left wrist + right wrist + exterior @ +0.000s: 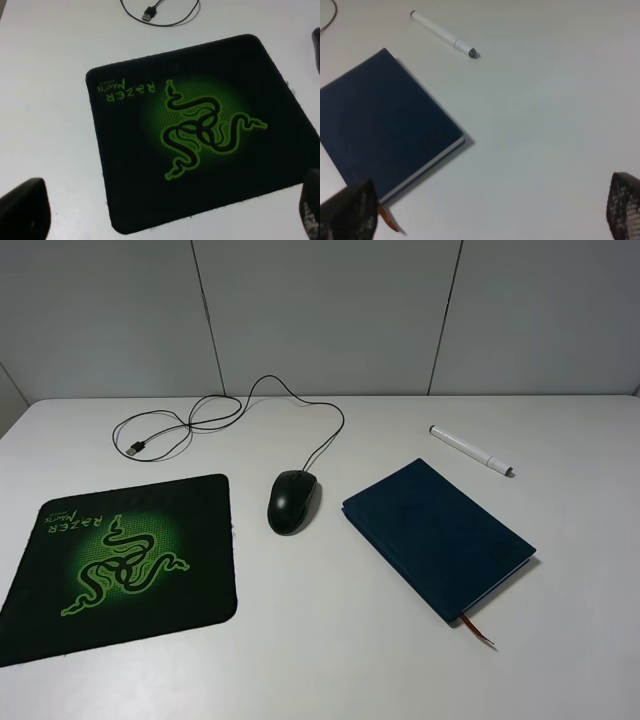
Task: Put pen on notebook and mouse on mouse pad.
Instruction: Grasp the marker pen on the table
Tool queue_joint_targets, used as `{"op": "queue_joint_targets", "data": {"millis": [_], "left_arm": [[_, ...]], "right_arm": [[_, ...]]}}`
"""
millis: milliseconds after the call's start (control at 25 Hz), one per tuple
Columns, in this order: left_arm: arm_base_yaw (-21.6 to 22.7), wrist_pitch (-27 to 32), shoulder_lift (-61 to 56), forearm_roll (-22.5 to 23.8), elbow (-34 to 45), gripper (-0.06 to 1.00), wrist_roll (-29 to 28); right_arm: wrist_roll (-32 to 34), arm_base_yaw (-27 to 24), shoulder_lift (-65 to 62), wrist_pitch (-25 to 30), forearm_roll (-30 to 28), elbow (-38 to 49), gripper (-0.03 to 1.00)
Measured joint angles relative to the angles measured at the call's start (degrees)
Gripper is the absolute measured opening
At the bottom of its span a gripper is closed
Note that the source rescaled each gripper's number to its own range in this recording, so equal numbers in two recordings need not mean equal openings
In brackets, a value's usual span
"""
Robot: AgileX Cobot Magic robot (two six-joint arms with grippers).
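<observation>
The black mouse pad (120,550) with its green snake logo lies at the left of the white table (330,660). Just right of the pad rests the glossy black mouse (292,500), directly on the table. The navy notebook (435,535) lies right of centre, and the white pen (470,450) lies on the table beyond it. Neither gripper shows in the exterior view. My left gripper (167,212) hangs open above the mouse pad (200,130). Over bare table beside the notebook (380,120), my right gripper (485,215) is open, with the pen (442,35) farther off.
The mouse's thin black cable (200,420) loops across the back left of the table and ends in a USB plug (135,448). A reddish ribbon (480,630) sticks out of the notebook's near end. A grey panelled wall (320,310) stands behind the table.
</observation>
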Motion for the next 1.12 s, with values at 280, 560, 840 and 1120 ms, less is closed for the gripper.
{"op": "queue_joint_targets", "data": {"millis": [280,560,840,1120], "left_arm": [[0.0,0.0,0.0,0.0,0.0,1.00,0.0],[0.0,0.0,0.0,0.0,0.0,1.00,0.0],[0.0,0.0,0.0,0.0,0.0,1.00,0.0],[0.0,0.0,0.0,0.0,0.0,1.00,0.0]], "right_arm": [[-4.3,0.0,17.2,-0.1,1.7,-10.9,1.00],[-14.0,0.0,35.8,-1.7,5.4,-18.7,1.00],[-24.0,0.0,55.4,-5.9,7.7,-26.2,1.00],[-33.3,0.0,71.9,-10.1,9.2,-33.1,1.00]]}}
